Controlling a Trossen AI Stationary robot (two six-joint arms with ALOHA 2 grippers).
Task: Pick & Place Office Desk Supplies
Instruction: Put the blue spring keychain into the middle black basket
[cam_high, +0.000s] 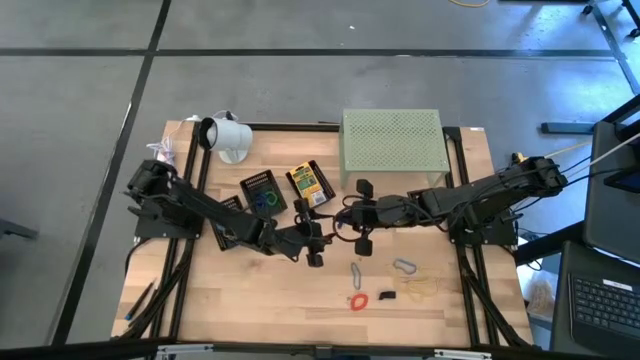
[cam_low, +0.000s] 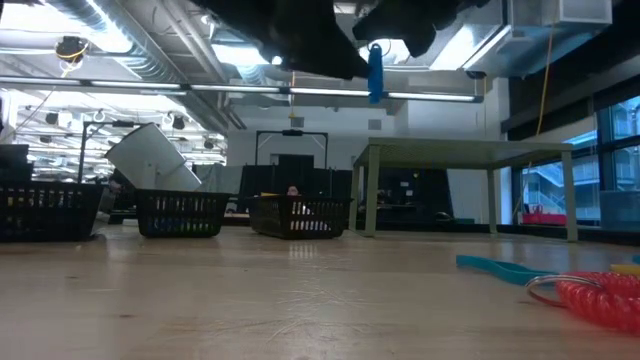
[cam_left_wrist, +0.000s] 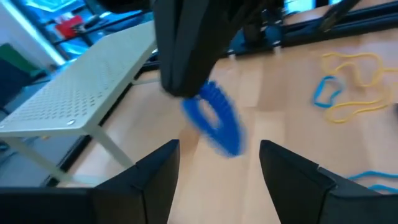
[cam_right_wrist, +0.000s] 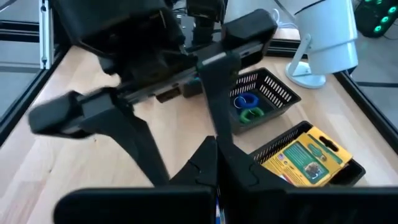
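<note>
Handing a blue band between grippers above mid-table.

I am seeing the right gripper (cam_high: 340, 222) pinching a blue coiled band (cam_left_wrist: 216, 117) in closed fingers, while my left gripper (cam_high: 316, 238) is standing half open just beside it, holding nothing. Red coil (cam_high: 357, 300), metal clip (cam_high: 404, 267) and yellow bands (cam_high: 421, 287) are lying on the near table (cam_high: 250, 300); blue and green bands (cam_right_wrist: 247, 107) are sitting in a black basket (cam_right_wrist: 280, 93).
</note>
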